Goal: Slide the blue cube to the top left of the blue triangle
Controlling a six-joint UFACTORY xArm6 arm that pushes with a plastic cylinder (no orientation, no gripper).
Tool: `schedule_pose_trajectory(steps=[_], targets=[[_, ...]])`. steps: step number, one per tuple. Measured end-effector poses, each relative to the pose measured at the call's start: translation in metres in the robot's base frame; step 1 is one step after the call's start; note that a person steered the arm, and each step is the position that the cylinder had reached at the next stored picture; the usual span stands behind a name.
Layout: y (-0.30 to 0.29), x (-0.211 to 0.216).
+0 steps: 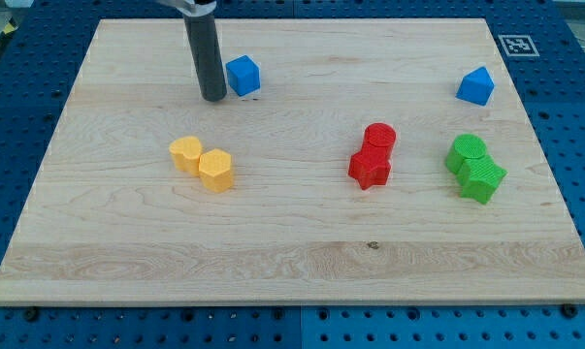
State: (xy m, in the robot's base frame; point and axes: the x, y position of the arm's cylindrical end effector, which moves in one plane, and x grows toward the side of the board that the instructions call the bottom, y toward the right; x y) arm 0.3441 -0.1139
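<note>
The blue cube (243,75) sits on the wooden board (292,252) near the view's top, left of centre. The blue triangle (475,85) sits far off at the view's upper right. My dark rod comes down from the top edge, and my tip (213,98) rests on the board just left of the blue cube and slightly below it, close to it; I cannot tell if it touches.
Two yellow blocks (203,162) lie together at the left middle. A red cylinder (379,137) and a red star-like block (370,169) sit right of centre. Two green blocks (474,169) lie at the right. Blue pegboard (583,116) surrounds the board.
</note>
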Motion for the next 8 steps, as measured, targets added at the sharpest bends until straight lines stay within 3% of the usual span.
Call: schedule_pose_trajectory(steps=[2, 8], targets=[[-0.005, -0.020], [0.035, -0.020]])
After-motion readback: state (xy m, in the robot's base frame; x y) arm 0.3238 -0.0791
